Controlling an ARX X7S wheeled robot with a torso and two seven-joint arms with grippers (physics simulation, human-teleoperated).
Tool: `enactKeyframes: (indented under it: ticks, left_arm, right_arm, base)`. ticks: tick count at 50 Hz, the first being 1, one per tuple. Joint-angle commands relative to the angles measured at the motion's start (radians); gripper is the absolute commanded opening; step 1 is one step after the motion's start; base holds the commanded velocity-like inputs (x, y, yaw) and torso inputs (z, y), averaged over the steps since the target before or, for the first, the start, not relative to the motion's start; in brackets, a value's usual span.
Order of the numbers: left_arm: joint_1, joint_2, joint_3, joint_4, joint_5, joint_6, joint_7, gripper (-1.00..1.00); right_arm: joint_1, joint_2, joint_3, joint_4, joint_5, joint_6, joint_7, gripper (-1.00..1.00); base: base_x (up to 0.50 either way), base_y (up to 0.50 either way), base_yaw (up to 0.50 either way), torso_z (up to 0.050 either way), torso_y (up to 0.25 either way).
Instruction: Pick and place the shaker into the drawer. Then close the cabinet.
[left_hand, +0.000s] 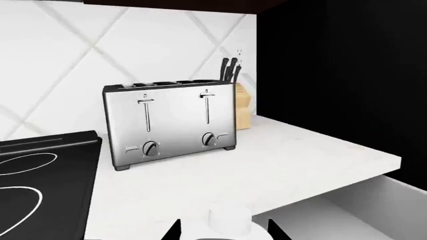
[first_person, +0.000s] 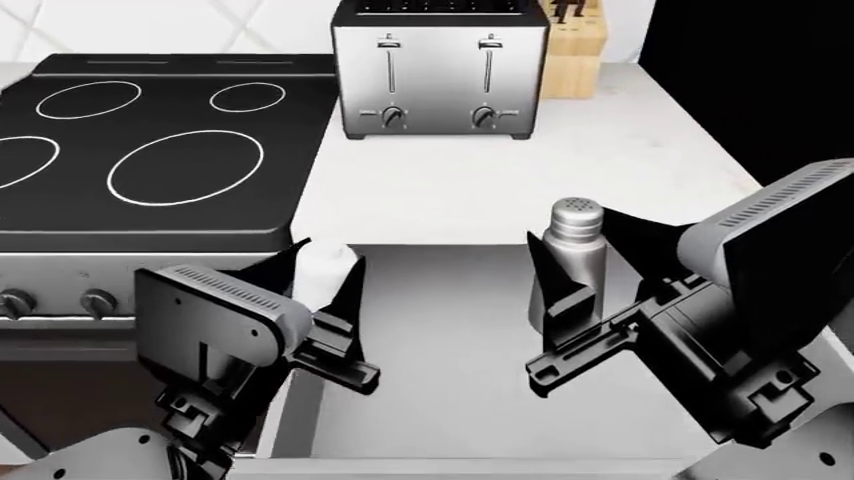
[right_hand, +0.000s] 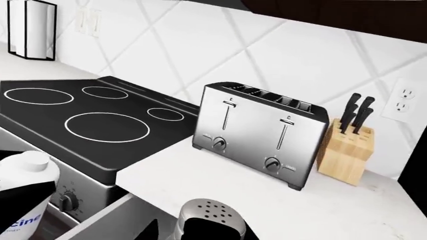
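Head view: right gripper clasping upright shaker over open drawer; left gripper clasping white bottle; toaster, knife block, stove behind.

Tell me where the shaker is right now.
In the head view the shaker stands upright between the right gripper's fingers, over the open drawer, right of centre, in front of the toaster.

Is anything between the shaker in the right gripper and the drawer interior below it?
Nothing visible. The shaker sits in the right gripper above the open drawer, whose floor looks bare. The left gripper, holding a white bottle, stays off to the side.
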Motion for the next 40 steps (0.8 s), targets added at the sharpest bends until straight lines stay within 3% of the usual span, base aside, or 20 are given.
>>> enactKeyframes:
  ticks: [1, 15, 30, 40]
  left_arm:
    - [-0.003, 0.004, -0.001, -0.003, -0.007, 0.005, -0.002, -1.00]
    - [-0.042, -0.001, 0.014, 0.014, -0.024, -0.039, 0.027, -1.00]
    - [-0.398, 0.072, 0.112, -0.048, -0.090, -0.371, 0.214, -1.00]
    - [-0.503, 0.161, 0.221, -0.083, -0.003, -0.473, 0.313, -1.00]
  right_arm:
    - [-0.009, 0.001, -0.003, -0.003, -0.004, -0.001, -0.001, -1.00]
    - [-0.010, 0.000, -0.012, -0.009, -0.021, -0.001, -0.001, -1.00]
    - [-0.023, 0.028, -0.001, -0.036, -0.034, -0.001, -0.001, -1.00]
    - [-0.029, 0.112, 0.085, -0.073, -0.011, -0.001, -0.001, -1.00]
  base:
    - [0.32, -0.43, 0.00, 0.000, 0.000]
    - [0.12, -0.07, 0.00, 0.000, 0.000]
    - [0.00, 0.00, 0.00, 0.000, 0.001]
    - [0.00, 0.00, 0.00, 0.000, 0.000]
